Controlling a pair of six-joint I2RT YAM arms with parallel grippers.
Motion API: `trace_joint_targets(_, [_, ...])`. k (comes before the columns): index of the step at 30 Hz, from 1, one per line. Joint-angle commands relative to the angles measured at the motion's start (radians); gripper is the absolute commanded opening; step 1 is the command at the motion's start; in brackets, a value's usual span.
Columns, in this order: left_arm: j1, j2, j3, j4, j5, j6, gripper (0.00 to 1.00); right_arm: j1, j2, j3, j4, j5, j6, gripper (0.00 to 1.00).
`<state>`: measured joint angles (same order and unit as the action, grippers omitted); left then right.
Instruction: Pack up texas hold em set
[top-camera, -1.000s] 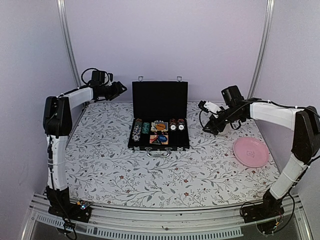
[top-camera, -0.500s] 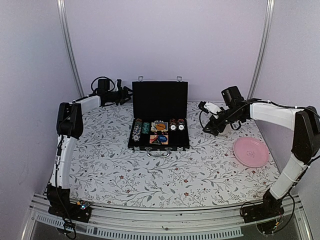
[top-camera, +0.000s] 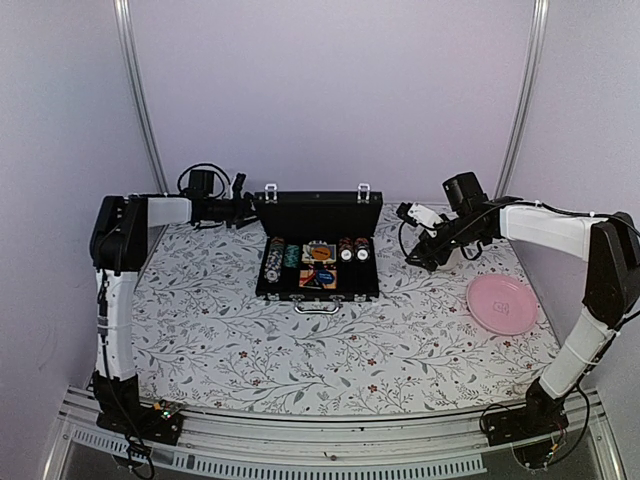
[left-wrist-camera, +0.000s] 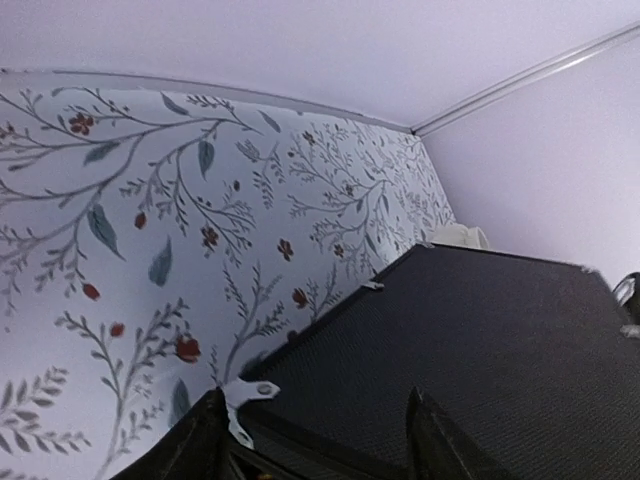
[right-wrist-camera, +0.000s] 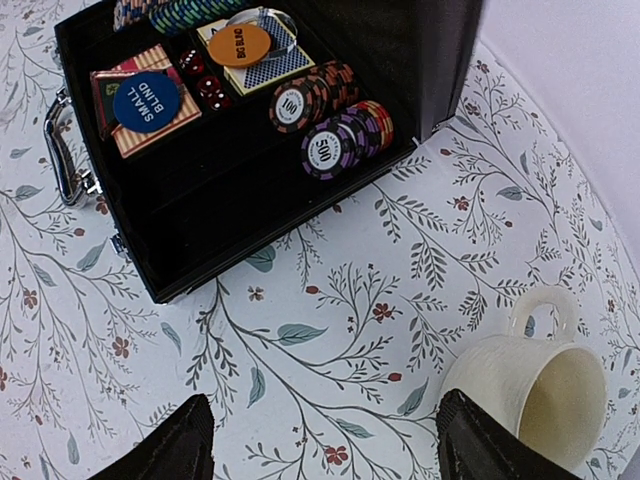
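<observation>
Right tool (right-wrist-camera: 327, 396): fingers spread wide, nothing between them, released; it hangs above the floral-patterned desk (top-camera: 300, 360). A cream mug (right-wrist-camera: 525, 385) lies on its side just under the right finger. The black briefcase (right-wrist-camera: 200, 215) sits ahead and to the left of this tool, apart from it, with its silver handle (right-wrist-camera: 62, 150) facing the near edge. The flocked tray holds rows of striped poker chips (right-wrist-camera: 335, 125), card decks (right-wrist-camera: 150, 138), a blue button (right-wrist-camera: 147, 102) marked SMALL BLIND, an orange button (right-wrist-camera: 240, 45) and red dice (right-wrist-camera: 200, 80). The lid (left-wrist-camera: 480, 340), of grained black material with metal corner pieces, stands tilted forward over the tray, not shut. Left tool (left-wrist-camera: 312, 395): fingers parted, at the lid's rear left corner; contact cannot be confirmed.
</observation>
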<state>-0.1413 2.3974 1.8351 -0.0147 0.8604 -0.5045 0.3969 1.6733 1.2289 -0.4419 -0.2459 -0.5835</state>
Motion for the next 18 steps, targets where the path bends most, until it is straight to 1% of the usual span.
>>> trace_joint_targets(1, [-0.077, -0.229, -0.263, 0.102, 0.054, 0.098, 0.61, -0.007, -0.028, -0.029, 0.017, -0.006, -0.005, 0.74])
trace_joint_targets(3, [-0.079, -0.309, -0.394, 0.14, 0.026, 0.1, 0.6, -0.009, -0.034, -0.036, 0.018, -0.006, -0.008, 0.74])
trace_joint_targets(6, [-0.075, -0.463, -0.562, 0.115, -0.145, 0.108, 0.6, -0.014, -0.052, -0.045, 0.017, -0.003, -0.02, 0.74])
trace_joint_targets(7, [-0.072, -0.503, -0.622, 0.104, -0.212, 0.109, 0.6, -0.017, -0.061, -0.048, 0.017, -0.009, -0.026, 0.74])
trace_joint_targets(9, [-0.07, -0.564, -0.701, 0.095, -0.297, 0.106, 0.61, -0.023, -0.067, -0.054, 0.017, -0.03, -0.029, 0.75])
trace_joint_targets(12, [-0.075, -0.61, -0.748, 0.046, -0.343, 0.101, 0.61, -0.023, -0.043, -0.052, 0.013, -0.071, -0.025, 0.75])
trace_joint_targets(14, [-0.083, -0.635, -0.766, 0.013, -0.367, 0.094, 0.62, -0.024, -0.011, -0.035, -0.005, -0.127, -0.008, 0.75])
trace_joint_targets(16, [-0.093, -0.657, -0.787, -0.004, -0.379, 0.085, 0.63, -0.024, 0.024, -0.028, -0.022, -0.178, 0.014, 0.75])
trace_joint_targets(18, [-0.099, -0.666, -0.804, -0.009, -0.37, 0.076, 0.63, -0.024, 0.06, 0.016, -0.031, -0.222, 0.043, 0.75])
